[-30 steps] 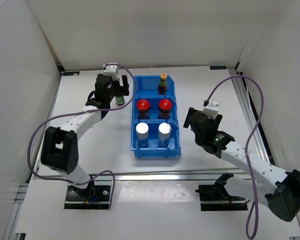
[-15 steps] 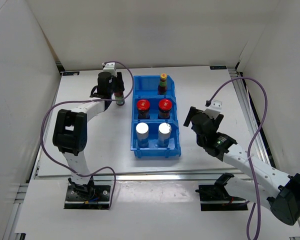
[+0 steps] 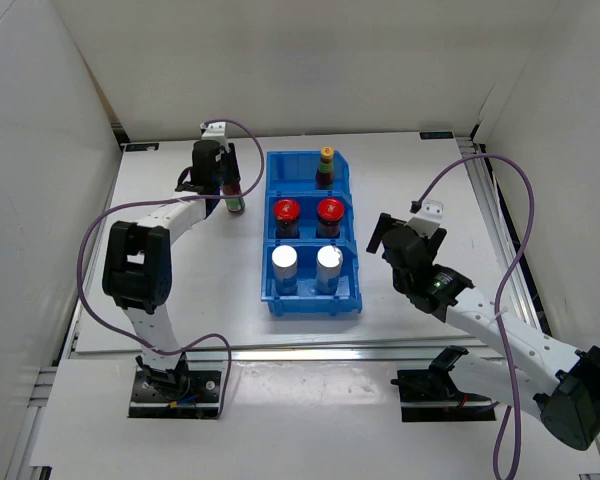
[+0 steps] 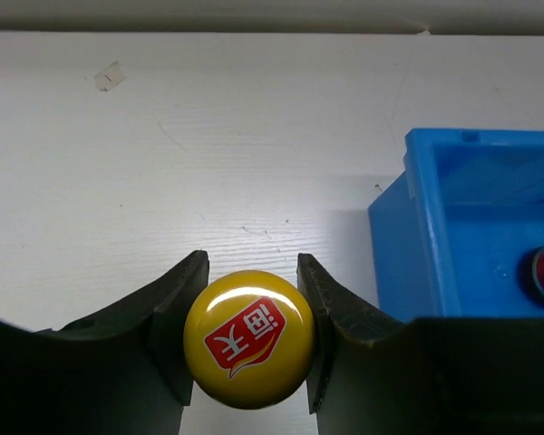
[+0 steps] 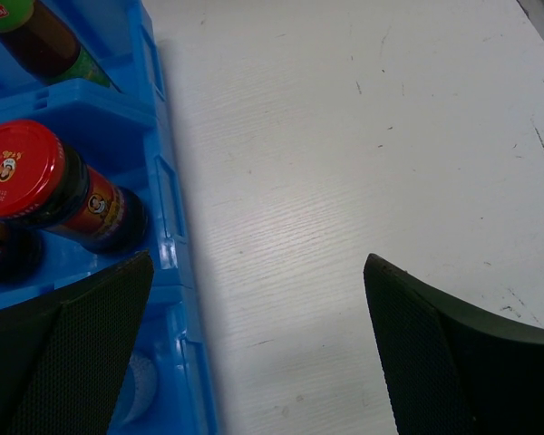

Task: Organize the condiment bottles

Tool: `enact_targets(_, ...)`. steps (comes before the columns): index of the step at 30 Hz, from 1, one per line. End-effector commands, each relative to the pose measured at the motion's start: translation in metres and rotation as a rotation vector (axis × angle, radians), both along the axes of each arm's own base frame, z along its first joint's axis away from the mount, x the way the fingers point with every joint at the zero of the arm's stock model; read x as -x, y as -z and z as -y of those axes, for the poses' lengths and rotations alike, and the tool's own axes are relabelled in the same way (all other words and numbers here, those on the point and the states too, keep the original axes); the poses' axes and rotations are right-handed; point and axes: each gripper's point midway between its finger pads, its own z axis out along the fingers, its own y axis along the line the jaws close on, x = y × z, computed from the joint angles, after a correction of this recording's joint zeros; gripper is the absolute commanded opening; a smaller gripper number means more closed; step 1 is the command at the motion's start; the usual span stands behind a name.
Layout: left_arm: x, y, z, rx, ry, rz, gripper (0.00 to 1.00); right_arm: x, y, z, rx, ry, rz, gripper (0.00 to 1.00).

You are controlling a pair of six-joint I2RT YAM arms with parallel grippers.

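My left gripper (image 3: 226,186) is shut on a slim dark bottle with a yellow cap (image 3: 235,203), upright on the table just left of the blue bin (image 3: 347,290). In the left wrist view its fingers (image 4: 177,317) flank the yellow cap (image 4: 249,337). In the bin stand a second yellow-capped bottle (image 3: 326,166) at the back, two red-lidded jars (image 3: 285,212) (image 3: 328,210) in the middle, and two white silver-capped bottles (image 3: 283,262) (image 3: 328,258) in front. My right gripper (image 3: 392,243) is open and empty, right of the bin. One red-lidded jar (image 5: 23,168) shows in its view.
The bin's back left compartment (image 3: 286,172) holds nothing. The bin's right wall (image 5: 168,199) runs beside my right gripper's left finger (image 5: 72,353). White enclosure walls stand round the table. A metal rail (image 3: 495,220) runs along the right edge.
My left gripper has shifted slightly left and nearer with the yellow-capped bottle, and the left arm's elbow has swung in behind it. The right arm has barely moved.
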Motion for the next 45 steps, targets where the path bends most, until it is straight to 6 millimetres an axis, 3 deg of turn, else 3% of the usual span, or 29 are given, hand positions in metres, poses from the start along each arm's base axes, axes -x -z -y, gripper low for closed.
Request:
enact_targets(1,0.0,-0.154,0.016,0.042,0.005,0.321,0.11,-0.002,-0.007,0.002,-0.025,0.018,0.035,1.0)
enact_targets(7,0.013,-0.227,0.053,0.111,0.054,0.456,0.11,-0.002,-0.01,0.002,-0.04,0.021,0.043,1.0)
enact_targets(9,0.018,-0.24,0.075,0.117,0.097,0.48,0.11,-0.002,-0.01,0.002,-0.04,0.021,0.043,1.0)
enact_targets(11,0.02,-0.246,0.086,0.104,0.106,0.495,0.11,-0.001,-0.008,0.003,-0.033,0.021,0.036,1.0)
enact_targets(13,0.017,-0.238,0.104,0.098,0.136,0.482,0.11,-0.001,-0.008,0.003,-0.033,0.021,0.036,1.0)
enact_targets(14,0.018,-0.245,0.104,0.102,0.135,0.495,0.11,-0.001,-0.008,0.003,-0.033,0.021,0.036,1.0)
enact_targets(19,0.012,-0.215,0.148,0.11,0.223,0.442,0.11,0.0,-0.004,0.004,-0.027,0.021,0.029,1.0)
enact_targets(25,0.001,-0.177,0.163,0.09,0.246,0.38,0.11,0.0,-0.004,0.004,-0.027,0.021,0.029,1.0)
enact_targets(28,-0.004,-0.162,0.165,0.07,0.249,0.358,0.16,-0.001,-0.004,0.006,-0.027,0.03,0.029,1.0)
enact_targets(33,-0.008,-0.135,0.166,0.036,0.255,0.323,0.36,-0.001,-0.002,0.006,-0.021,0.03,0.022,1.0)
enact_targets(37,-0.007,-0.113,0.168,0.019,0.271,0.301,0.44,-0.001,-0.002,0.006,-0.021,0.03,0.022,1.0)
enact_targets(39,-0.006,-0.107,0.169,0.017,0.28,0.29,0.61,-0.001,-0.002,0.006,-0.021,0.03,0.022,1.0)
enact_targets(40,-0.005,-0.102,0.169,0.023,0.278,0.278,0.79,-0.001,-0.002,0.006,-0.021,0.03,0.022,1.0)
enact_targets(43,-0.002,-0.094,0.172,0.019,0.279,0.268,0.89,-0.001,-0.002,0.006,-0.021,0.03,0.022,1.0)
enact_targets(45,-0.001,-0.1,0.171,0.022,0.279,0.276,0.97,-0.001,-0.002,0.006,-0.021,0.03,0.022,1.0)
